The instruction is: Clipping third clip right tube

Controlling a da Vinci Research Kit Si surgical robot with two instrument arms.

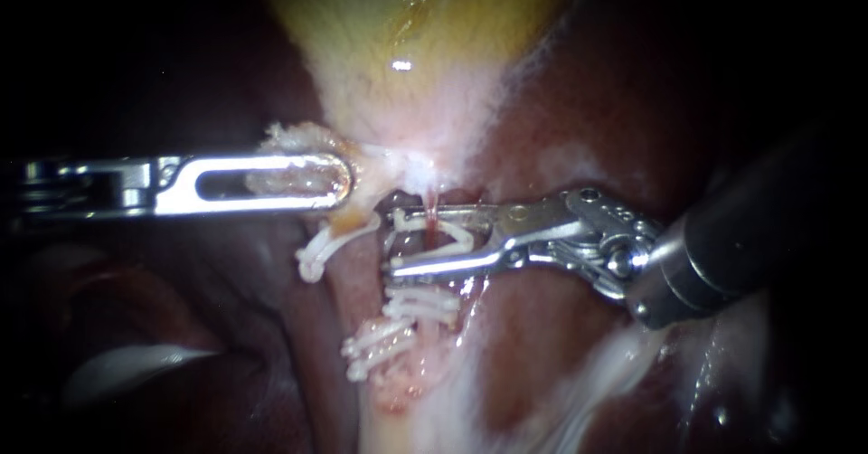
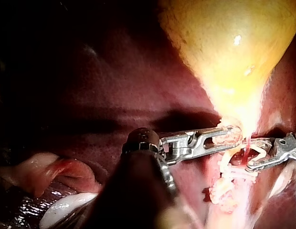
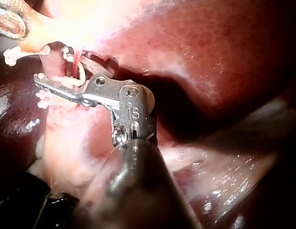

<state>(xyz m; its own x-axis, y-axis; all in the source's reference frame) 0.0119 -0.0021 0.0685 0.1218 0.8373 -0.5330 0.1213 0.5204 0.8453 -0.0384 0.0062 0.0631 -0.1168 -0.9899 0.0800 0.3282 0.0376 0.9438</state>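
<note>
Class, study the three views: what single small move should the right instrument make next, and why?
Probably squeeze the right instrument closed, locking its open clip onto the right tube. The clip straddles that thin red tube, just above two clips lower on it, and the left instrument holds the tissue at the gallbladder neck aside, so the site looks exposed.

My left instrument (image 1: pixel 340 181) is reaching in level from the left, its long windowed jaws lying together and pinching a tuft of tissue (image 1: pixel 287 181) between them. My right instrument (image 1: pixel 396 241) is coming in from the right, its wrist bending to point the jaws leftward. The jaws are standing apart in a narrow V, cradling an open white clip (image 1: pixel 449 237) that is touching both
</note>
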